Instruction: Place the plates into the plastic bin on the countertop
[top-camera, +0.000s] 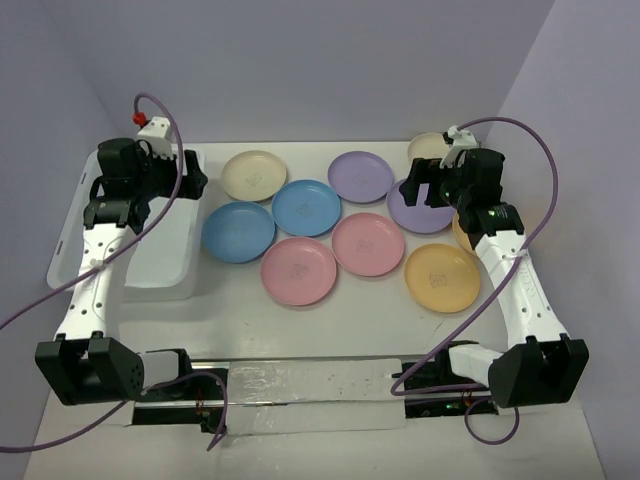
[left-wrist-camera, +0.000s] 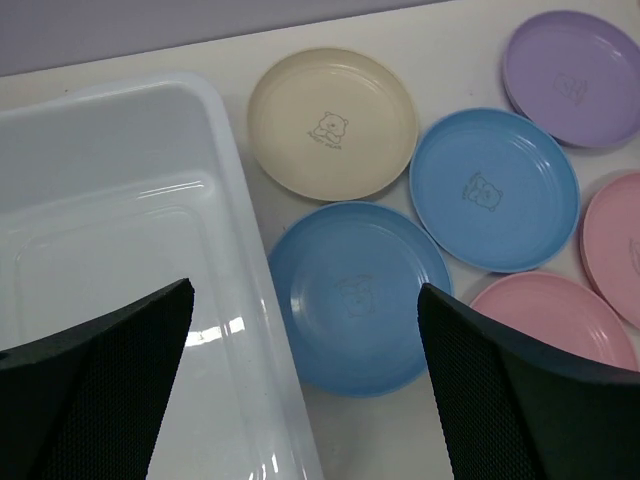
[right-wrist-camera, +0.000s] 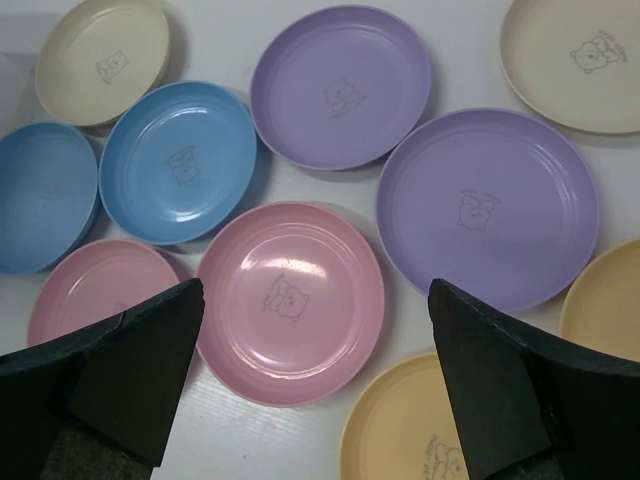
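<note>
Several plates lie flat on the white countertop (top-camera: 330, 330): cream (top-camera: 253, 175), two blue (top-camera: 306, 207) (top-camera: 238, 231), two pink (top-camera: 299, 271) (top-camera: 368, 243), two purple (top-camera: 360, 176) (top-camera: 420, 210) and orange-yellow (top-camera: 442, 277). The translucent plastic bin (top-camera: 160, 265) stands at the left with nothing in it. My left gripper (top-camera: 195, 180) is open and empty; in the left wrist view it (left-wrist-camera: 305, 290) hovers over the bin's right rim (left-wrist-camera: 235, 170) and a blue plate (left-wrist-camera: 360, 300). My right gripper (top-camera: 422, 190) is open and empty, above a purple plate and beside a pink one.
Another cream plate (top-camera: 428, 147) lies at the back right. A second orange-yellow plate (top-camera: 461, 233) is mostly hidden under my right arm. Walls close the table at the back and both sides. Purple cables loop off both arms.
</note>
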